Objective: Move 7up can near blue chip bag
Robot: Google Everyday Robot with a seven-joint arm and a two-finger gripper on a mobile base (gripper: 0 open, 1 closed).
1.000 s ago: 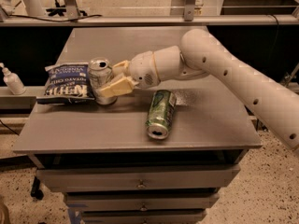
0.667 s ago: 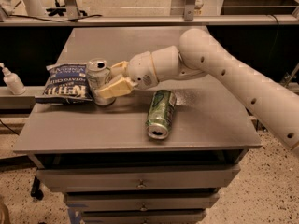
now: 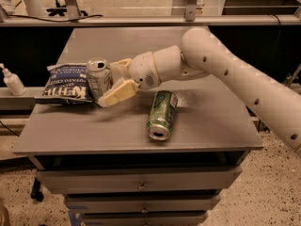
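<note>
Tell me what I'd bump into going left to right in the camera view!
Pump bottle → blue chip bag → 7up can, with the gripper open beside it → green can lying on its side.

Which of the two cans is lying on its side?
The dark green can, apart from the gripper, top toward the camera. The 7up can stands upright at the gripper, beside the blue chip bag.
</note>
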